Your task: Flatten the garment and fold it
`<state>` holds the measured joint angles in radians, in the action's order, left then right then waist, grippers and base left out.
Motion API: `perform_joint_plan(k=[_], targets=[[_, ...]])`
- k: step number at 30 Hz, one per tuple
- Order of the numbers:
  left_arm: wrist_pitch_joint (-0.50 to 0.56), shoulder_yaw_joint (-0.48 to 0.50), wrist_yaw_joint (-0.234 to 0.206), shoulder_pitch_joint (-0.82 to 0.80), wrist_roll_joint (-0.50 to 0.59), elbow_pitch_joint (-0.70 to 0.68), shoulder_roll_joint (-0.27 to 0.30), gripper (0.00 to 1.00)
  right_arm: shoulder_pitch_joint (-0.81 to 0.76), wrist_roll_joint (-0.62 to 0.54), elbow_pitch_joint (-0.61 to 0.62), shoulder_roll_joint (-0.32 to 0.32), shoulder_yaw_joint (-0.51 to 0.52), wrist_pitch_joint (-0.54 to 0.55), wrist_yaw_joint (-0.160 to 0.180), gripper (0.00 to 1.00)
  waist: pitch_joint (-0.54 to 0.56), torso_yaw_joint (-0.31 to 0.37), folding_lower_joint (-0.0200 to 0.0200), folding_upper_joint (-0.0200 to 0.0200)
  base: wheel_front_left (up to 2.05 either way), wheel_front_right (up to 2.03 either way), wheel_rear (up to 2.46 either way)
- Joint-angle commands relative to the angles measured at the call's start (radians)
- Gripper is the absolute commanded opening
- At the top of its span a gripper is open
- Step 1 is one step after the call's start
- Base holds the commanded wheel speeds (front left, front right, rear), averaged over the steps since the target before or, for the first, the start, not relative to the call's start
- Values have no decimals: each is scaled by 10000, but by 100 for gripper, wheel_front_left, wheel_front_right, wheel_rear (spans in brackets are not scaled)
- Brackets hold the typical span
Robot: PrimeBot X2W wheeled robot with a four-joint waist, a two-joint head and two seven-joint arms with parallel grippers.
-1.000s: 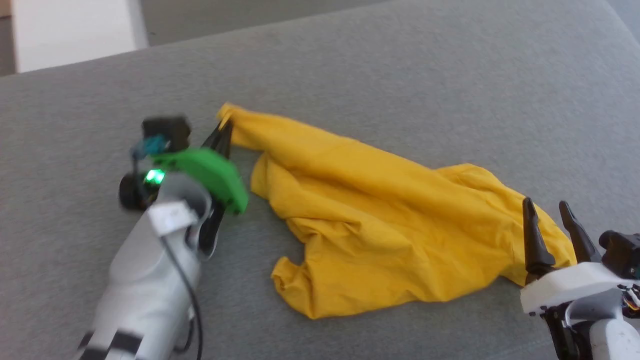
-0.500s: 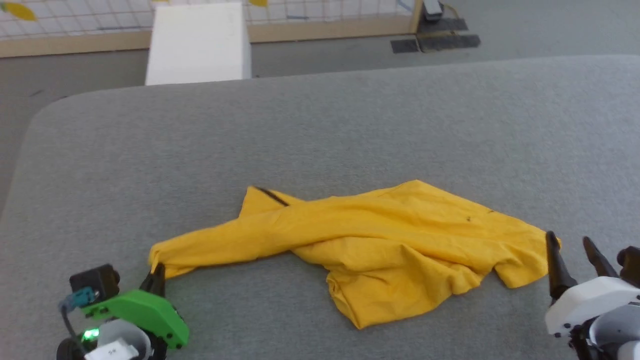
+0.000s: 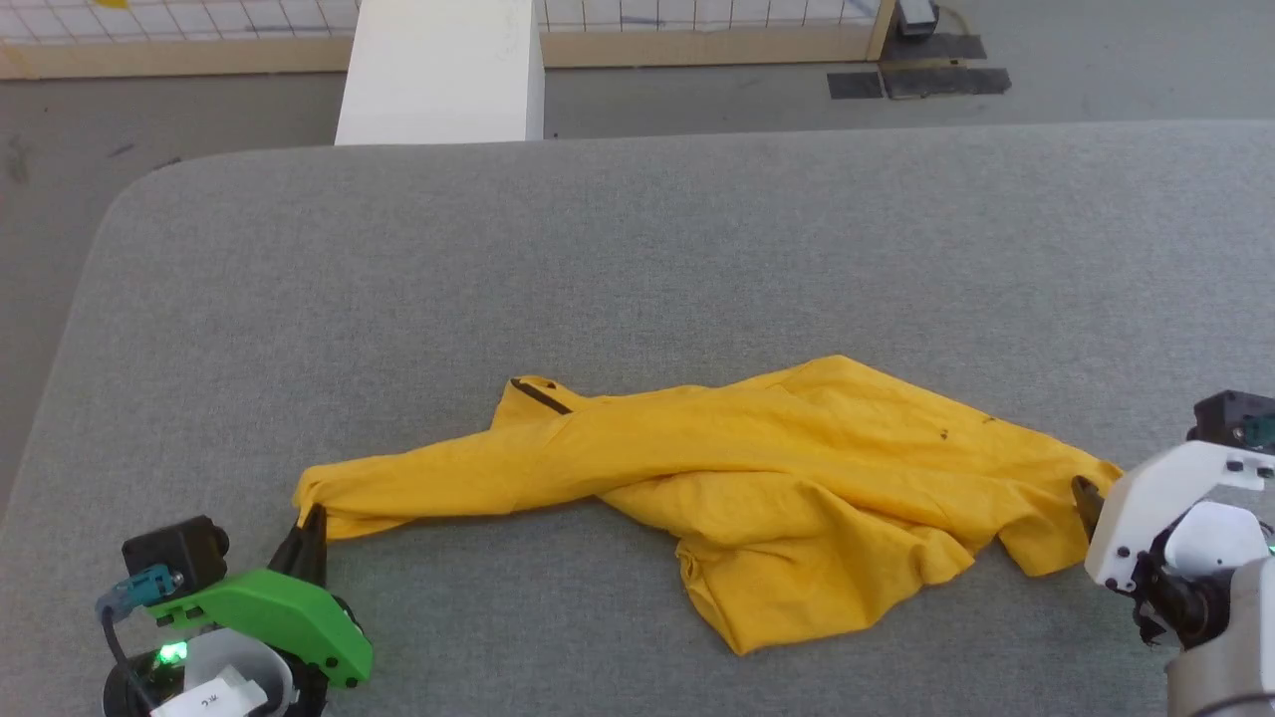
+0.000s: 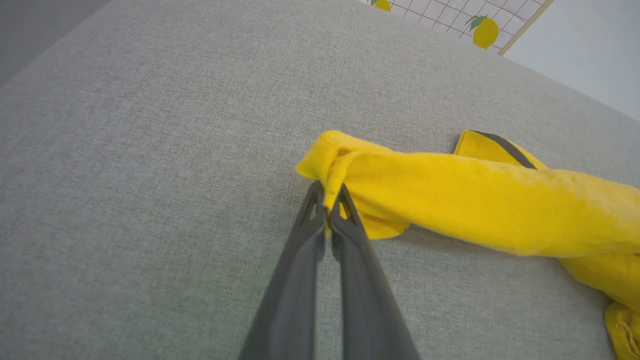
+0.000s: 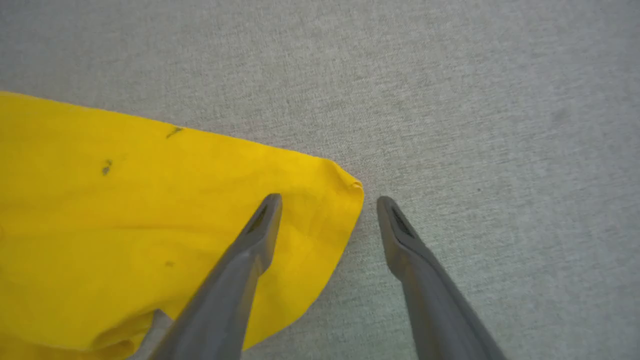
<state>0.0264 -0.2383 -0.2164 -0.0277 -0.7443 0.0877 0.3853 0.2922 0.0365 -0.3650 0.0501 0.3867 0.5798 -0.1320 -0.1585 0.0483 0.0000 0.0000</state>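
In your head view, the garment (image 3: 757, 498) lay crumpled and drawn out sideways across the near half of the grey padded surface (image 3: 637, 259), with every hem well inside the edges. The far half was bare right up to its far edge. Beyond that edge a white box (image 3: 438, 70) stood on the floor (image 3: 60, 149). Your left gripper (image 3: 311, 518) sat at the lower left, at the garment's left end, and the surface's rounded corner was well off to its left. Your right gripper (image 3: 1088, 503) was at the garment's right end (one dark finger showed past the white housing).

In your left wrist view, the fingers were clenched on a pinch of yellow cloth at their tips. The cloth ran off to the right as a rolled band, with a black strip on the flap behind it. Bare grey lay to the left and ahead, as far as the edge, and a lemon print (image 4: 484, 31) showed past it.

In your right wrist view, the jaws stood wide apart, grasping nothing. One finger was over the garment's corner and the other over bare surface, with the hem between them. You had open grey above and to the right.
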Motion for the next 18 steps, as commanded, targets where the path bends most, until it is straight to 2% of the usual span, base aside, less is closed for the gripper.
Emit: perform_joint_plan(k=[1,6,8,10,11,16,18], targets=[[27,15,21,-186,-39,-52,91,0,327,-125,-265,1,166,343,13,100,-150,-85,0,0,0,0,0],[26,-72,66,-358,-34,-122,41,0,913,-457,-1031,1,263,1751,13,100,-264,-214,0,0,0,0,0],[58,-108,88,-362,-50,-130,40,0,1014,-526,-1111,15,125,2221,13,45,-277,-228,0,0,0,0,0],[60,-113,145,-359,-118,-156,19,0,1090,-509,-1105,98,2,2532,13,11,-278,-235,0,0,0,0,0],[70,-123,167,-356,-127,-165,29,0,1127,-470,-1079,149,-53,2613,13,0,-280,-235,0,0,0,0,0],[178,-130,352,-511,-169,-318,218,0,1367,-214,-611,535,-598,2692,13,0,-338,-191,0,0,0,0,0],[247,28,561,-720,-474,-541,227,0,1554,-116,-307,767,-848,2556,13,0,-382,-165,0,0,0,0,0]])
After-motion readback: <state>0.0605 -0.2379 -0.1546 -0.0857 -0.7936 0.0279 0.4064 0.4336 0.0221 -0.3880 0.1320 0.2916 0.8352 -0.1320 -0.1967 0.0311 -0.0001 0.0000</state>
